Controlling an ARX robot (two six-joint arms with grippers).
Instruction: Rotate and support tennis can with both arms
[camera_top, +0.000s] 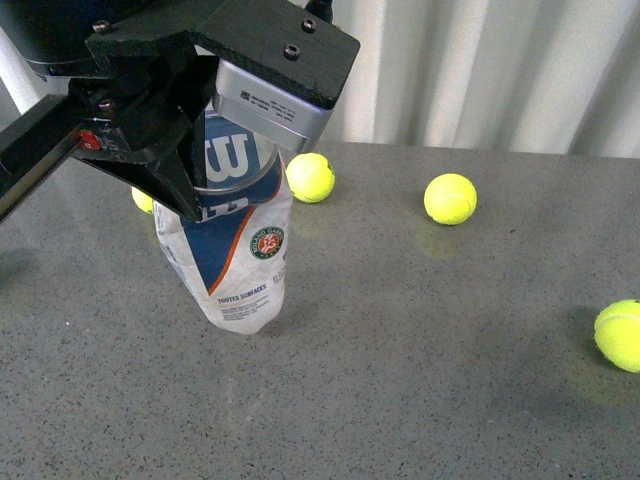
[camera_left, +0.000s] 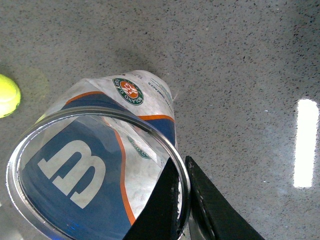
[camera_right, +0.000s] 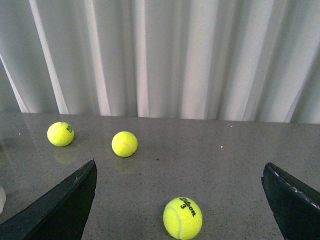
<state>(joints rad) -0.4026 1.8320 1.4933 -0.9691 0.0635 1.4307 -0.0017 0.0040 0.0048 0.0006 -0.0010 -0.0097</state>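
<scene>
The tennis can (camera_top: 243, 262) stands on its dented closed end on the grey table (camera_top: 400, 380), leaning a little, with its blue-white-orange label and round red-green logo facing me. From above, my left gripper (camera_top: 200, 195) holds its top. In the left wrist view the left gripper (camera_left: 184, 200) is shut on the silver rim (camera_left: 100, 114) of the tennis can (camera_left: 130, 145), one finger (camera_left: 160, 210) inside the mouth and one outside. My right gripper (camera_right: 180, 164) hangs open low over the table, away from the can; it does not show in the front view.
Loose tennis balls lie on the table: one (camera_top: 310, 177) just behind the can, one (camera_top: 450, 198) at the back, one (camera_top: 620, 335) at the right edge, one (camera_top: 143, 199) partly hidden behind the left arm. A ball (camera_right: 182, 218) lies beyond the open right fingers. White curtain (camera_top: 480, 70) behind.
</scene>
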